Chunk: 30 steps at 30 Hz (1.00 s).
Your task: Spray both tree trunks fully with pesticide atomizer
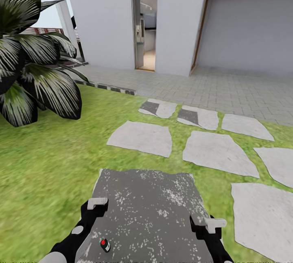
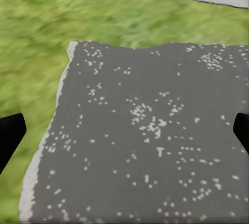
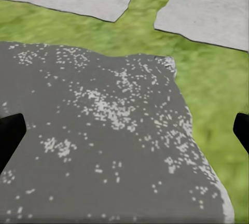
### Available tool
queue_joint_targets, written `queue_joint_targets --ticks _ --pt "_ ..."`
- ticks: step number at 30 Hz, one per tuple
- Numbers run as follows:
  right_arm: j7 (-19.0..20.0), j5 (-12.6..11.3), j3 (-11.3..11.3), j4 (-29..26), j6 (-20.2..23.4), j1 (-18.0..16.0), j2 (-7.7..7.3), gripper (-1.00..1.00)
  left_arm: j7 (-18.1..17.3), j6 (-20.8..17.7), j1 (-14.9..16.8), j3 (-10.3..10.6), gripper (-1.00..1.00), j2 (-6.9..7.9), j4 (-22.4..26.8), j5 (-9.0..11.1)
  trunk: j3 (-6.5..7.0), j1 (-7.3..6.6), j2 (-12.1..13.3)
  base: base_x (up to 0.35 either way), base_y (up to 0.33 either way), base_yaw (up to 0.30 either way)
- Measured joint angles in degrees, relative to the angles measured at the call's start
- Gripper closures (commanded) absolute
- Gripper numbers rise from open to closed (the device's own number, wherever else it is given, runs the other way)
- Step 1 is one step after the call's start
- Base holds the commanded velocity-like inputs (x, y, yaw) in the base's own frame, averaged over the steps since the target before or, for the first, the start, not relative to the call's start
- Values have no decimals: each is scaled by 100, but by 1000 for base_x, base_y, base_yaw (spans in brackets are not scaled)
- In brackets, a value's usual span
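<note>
Grass lawn (image 1: 49, 161) ahead, pale stepping stones (image 1: 140, 138) leading to paved patio and grey house with open doorway (image 1: 145, 27). Large dark-leaved plant (image 1: 32, 64) at left. Dark speckled slab (image 1: 146, 214) directly below robot. Pesticide atomizer (image 1: 105, 245) lying on slab, near left gripper (image 1: 94, 210). Right gripper (image 1: 207, 225) over slab's opposite edge. Both grippers spread, holding nothing.

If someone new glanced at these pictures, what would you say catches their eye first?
Probably the dark grey stone slab flecked with white specks, lying on the grass directly before the robot, with the tiny dark atomizer with a red part near its closest edge beside the left gripper. Next, the big dark-leaved plant with pale streaks at the left, and the open doorway in the grey house wall ahead.
</note>
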State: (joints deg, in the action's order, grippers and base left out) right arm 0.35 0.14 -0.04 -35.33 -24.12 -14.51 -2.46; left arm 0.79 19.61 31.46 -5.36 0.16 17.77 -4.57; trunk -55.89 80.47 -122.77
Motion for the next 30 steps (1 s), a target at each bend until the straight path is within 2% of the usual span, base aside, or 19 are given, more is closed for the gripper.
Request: queue_joint_targets --ticks 7,30 --pt "0 0 -4 1 1 -1 0 -100 0 -1 0 0 -100 -5 -2 0 -164 154 -281 0 0 0" --pt "0 17 16 6 -1 -6 3 -100 0 35 0 -1 -100 10 -2 9 -579 659 -1203 0 0 0"
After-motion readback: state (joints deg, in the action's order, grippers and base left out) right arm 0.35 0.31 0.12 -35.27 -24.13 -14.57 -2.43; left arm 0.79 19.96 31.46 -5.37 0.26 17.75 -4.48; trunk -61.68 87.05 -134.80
